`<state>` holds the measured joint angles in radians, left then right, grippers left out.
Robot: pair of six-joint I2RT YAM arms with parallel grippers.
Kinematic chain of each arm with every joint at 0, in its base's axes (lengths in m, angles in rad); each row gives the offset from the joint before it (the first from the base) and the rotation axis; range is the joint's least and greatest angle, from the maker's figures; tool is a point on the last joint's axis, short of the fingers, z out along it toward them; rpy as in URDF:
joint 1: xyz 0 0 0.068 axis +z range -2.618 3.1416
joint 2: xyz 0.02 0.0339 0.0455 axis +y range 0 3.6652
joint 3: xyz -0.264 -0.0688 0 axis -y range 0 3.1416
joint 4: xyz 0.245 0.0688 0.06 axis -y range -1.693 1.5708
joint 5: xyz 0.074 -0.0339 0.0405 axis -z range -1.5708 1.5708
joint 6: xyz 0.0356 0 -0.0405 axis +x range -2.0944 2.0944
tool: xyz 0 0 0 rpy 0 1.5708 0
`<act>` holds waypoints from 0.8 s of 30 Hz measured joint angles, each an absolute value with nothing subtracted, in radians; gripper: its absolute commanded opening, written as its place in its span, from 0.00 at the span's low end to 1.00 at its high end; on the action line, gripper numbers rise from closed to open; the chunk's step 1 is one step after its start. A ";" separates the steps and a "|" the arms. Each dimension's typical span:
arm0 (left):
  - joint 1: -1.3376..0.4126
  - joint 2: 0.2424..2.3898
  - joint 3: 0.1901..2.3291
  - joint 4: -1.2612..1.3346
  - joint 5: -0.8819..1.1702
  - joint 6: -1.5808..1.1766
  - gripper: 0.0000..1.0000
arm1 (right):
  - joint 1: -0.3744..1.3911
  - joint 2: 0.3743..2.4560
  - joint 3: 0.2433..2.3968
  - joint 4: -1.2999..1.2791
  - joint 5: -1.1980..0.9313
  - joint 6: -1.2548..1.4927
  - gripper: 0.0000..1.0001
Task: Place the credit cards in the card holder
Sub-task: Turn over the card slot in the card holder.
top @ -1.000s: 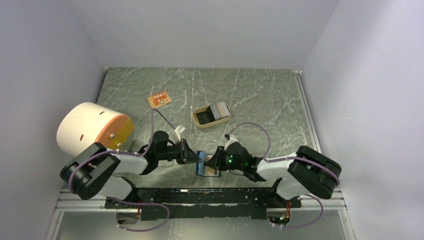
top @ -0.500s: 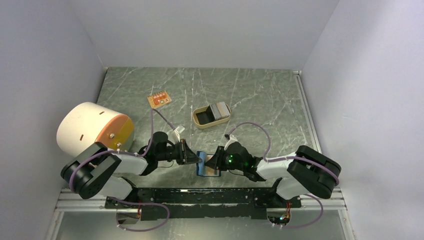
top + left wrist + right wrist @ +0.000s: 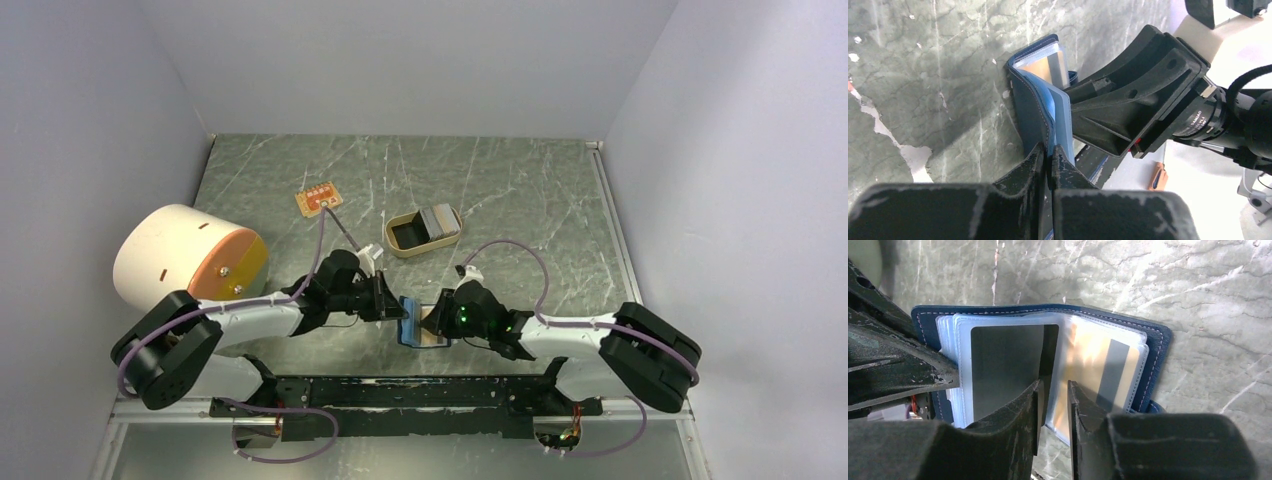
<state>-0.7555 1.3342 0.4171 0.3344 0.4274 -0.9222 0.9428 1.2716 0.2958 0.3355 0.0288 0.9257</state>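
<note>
Near side of one tan oval tray (image 3: 404, 254) holding one grey card stack (image 3: 437, 219), one navy folding card holder (image 3: 408, 330) standing open, left gripper (image 3: 1049, 151) pinched tight on its cover, right gripper (image 3: 1054, 387) jaws narrowly apart at clear sleeves (image 3: 1093, 355), grip undetermined, one dark sleeved card (image 3: 1003, 365) seen by right wrist only.

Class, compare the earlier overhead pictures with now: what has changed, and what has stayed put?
The left arm pushed forward, the left gripper clamped on the navy cover of the card holder, carrying it slightly forward. The elbow of the right arm swung outward; the right gripper stayed at the open pages. The credit cards, tan tray, orange board and drum stayed put.
</note>
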 measured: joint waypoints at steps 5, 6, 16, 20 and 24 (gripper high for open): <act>-0.781 1.345 0.461 0.262 0.376 -0.908 0.09 | 0.943 1.298 0.306 0.330 0.045 0.919 0.24; -0.786 1.349 0.468 0.257 0.371 -0.908 0.09 | 0.943 1.312 0.311 0.340 0.045 0.919 0.24; -0.804 1.414 0.512 0.257 0.357 -0.908 0.12 | 0.942 1.333 0.321 0.360 0.051 0.914 0.31; -0.810 1.440 0.531 0.258 0.356 -0.908 0.09 | 0.942 1.258 0.326 0.262 0.090 0.902 0.40; -0.813 1.468 0.543 0.254 0.339 -0.906 0.09 | 0.937 1.133 0.345 0.074 0.159 0.879 0.45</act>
